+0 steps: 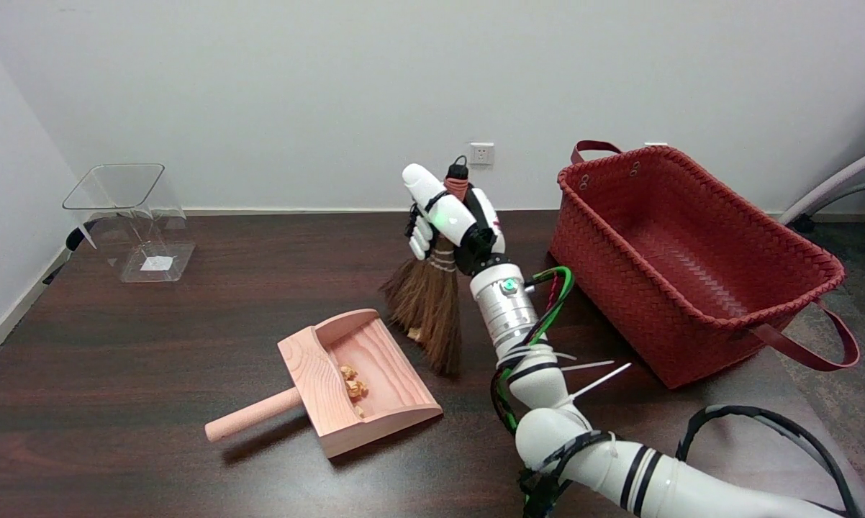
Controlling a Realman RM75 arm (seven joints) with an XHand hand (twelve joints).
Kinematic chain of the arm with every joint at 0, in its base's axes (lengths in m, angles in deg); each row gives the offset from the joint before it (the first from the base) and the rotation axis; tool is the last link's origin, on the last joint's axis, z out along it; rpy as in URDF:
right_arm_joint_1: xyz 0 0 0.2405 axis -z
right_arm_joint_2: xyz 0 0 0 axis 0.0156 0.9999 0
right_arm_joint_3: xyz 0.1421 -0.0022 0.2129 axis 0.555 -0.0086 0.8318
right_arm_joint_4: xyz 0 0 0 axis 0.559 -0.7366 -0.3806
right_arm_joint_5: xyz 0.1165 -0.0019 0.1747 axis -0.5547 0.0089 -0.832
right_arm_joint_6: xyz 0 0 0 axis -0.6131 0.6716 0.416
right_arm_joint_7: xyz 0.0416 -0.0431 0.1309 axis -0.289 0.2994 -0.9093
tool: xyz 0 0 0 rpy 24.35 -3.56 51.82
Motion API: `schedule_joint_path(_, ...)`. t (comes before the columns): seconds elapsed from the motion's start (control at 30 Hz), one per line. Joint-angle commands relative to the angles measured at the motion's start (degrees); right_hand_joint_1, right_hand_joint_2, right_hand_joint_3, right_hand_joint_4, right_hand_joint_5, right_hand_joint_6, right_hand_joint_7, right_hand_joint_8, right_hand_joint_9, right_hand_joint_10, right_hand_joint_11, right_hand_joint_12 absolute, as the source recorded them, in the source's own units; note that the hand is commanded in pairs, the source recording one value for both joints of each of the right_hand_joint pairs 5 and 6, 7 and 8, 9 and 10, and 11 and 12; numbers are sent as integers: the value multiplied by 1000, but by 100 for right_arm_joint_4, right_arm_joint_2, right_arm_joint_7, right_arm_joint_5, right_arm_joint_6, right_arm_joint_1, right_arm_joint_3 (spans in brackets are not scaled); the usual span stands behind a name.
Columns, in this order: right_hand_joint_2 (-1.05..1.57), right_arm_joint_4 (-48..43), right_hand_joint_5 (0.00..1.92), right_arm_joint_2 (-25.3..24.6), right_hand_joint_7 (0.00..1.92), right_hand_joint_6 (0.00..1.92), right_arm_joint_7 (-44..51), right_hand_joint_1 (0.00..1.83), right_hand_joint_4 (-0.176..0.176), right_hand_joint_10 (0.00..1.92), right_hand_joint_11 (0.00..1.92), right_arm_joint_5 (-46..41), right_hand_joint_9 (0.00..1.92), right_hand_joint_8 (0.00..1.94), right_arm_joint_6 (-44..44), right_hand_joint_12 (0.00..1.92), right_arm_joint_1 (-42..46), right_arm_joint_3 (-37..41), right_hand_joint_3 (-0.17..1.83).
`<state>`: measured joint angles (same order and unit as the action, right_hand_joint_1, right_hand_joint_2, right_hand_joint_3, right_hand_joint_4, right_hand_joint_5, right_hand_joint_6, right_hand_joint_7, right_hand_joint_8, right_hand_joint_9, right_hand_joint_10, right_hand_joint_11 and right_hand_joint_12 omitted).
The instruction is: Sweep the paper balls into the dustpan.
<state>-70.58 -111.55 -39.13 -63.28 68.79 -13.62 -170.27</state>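
My right hand (453, 219) grips the handle of a small brown broom (429, 306) and holds it upright. The bristles reach down to the dark table just right of the dustpan's open mouth. The pink wooden dustpan (396, 370) lies at the table's middle, its round handle pointing to the lower left. Several small tan paper balls (353, 387) sit inside the pan near its back wall. One more paper ball (414, 334) lies on the table at the foot of the bristles, beside the pan's upper right edge.
A red woven basket (691, 266) with handles stands to the right, close to my arm. A clear plastic container (134, 219) stands at the far left by the wall. Cables hang along my forearm (540, 316).
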Motion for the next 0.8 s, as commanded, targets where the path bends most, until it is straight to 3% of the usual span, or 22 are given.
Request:
schedule_joint_path(0.03, 1571, -626, 1920, -579, 1920, 1920, -120, 722, 0, 1920, 1920, -956, 1920, 1920, -800, 1920, 583, -254, -175)
schedule_joint_path(0.2, 1571, -765, 1920, -706, 1920, 1920, -614, 718, 0, 1920, 1920, -769, 1920, 1920, -645, 1920, 582, -274, -175)
schedule_joint_path(0.47, 1571, -1329, 1920, -258, 1920, 1920, -656, 708, 0, 1920, 1920, -239, 1920, 1920, -47, 1920, 317, -166, -175)
schedule_joint_path(0.8, 1571, -1780, 1920, 74, 1920, 1920, -379, 706, 0, 1920, 1920, -188, 1920, 1920, -26, 1920, 271, 82, -175)
